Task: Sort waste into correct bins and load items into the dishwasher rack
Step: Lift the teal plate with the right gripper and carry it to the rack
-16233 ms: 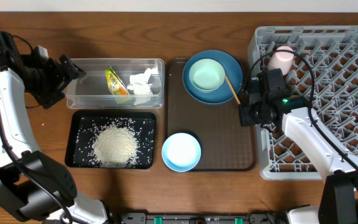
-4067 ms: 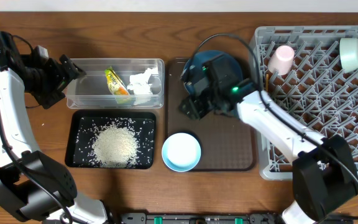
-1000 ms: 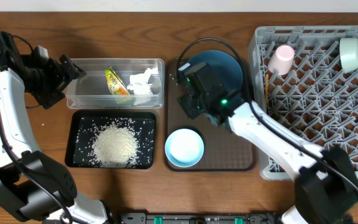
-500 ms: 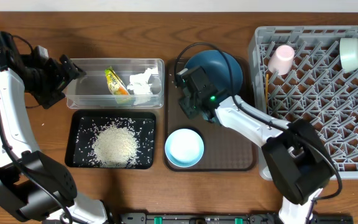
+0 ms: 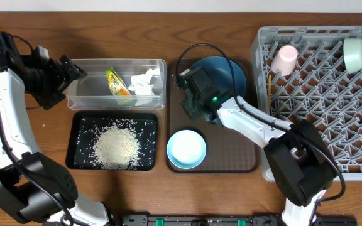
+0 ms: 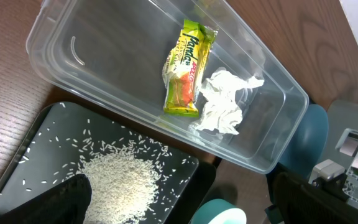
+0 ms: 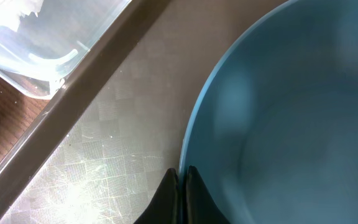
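**Item: dark blue plate (image 5: 228, 70), at the far end of the brown serving tray (image 5: 231, 154), just left of the dishwasher rack (image 5: 319, 125).**

I judge it stiff, glazed, slippery, fairly heavy and breakable. The rim is the only hold, and my right gripper (image 7: 180, 180) pinches its left edge, fingers almost together. My left gripper (image 5: 73, 70) hangs spread and holds nothing beside the clear tub (image 5: 115, 61). No marks show on the plate. The snack wrapper (image 6: 188, 68) in the tub shows script starting "Pand"; the rest is unreadable.
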### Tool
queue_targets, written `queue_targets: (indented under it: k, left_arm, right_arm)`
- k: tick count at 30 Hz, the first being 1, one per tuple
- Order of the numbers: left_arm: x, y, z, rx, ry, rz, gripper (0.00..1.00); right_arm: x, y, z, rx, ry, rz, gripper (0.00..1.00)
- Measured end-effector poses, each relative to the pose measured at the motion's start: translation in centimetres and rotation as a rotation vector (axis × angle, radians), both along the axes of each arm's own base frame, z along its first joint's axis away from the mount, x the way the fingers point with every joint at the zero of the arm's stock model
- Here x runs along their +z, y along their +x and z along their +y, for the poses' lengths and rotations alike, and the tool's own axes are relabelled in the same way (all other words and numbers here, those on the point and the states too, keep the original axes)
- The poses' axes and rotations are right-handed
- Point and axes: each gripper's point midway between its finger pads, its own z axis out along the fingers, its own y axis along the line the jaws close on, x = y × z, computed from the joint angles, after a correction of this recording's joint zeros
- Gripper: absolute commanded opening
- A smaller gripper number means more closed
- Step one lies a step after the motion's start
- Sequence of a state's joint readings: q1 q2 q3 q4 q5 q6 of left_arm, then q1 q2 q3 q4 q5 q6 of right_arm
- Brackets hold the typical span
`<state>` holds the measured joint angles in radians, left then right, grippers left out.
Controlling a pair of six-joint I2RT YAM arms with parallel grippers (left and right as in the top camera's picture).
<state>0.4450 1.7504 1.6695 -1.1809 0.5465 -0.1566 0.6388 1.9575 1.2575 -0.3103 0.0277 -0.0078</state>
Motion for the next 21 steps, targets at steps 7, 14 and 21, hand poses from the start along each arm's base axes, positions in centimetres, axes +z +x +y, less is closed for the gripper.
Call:
queue_targets:
  k: [7, 14, 21]
  left_arm:
    - [0.0, 0.0, 0.0, 0.0, 0.0, 0.0, 0.96]
    - [0.0, 0.0, 0.0, 0.0, 0.0, 0.0, 0.96]
    - [0.0, 0.0, 0.0, 0.0, 0.0, 0.0, 0.96]
  right_arm:
    - [2.1, -1.1, -0.1, 0.0, 0.034, 0.024, 0.01]
    - [17.0, -4.8, -0.5, 0.001, 0.305, -0.097, 0.01]
    - [29.2, -9.8, -9.5, -0.153, 0.511, -0.249, 0.01]
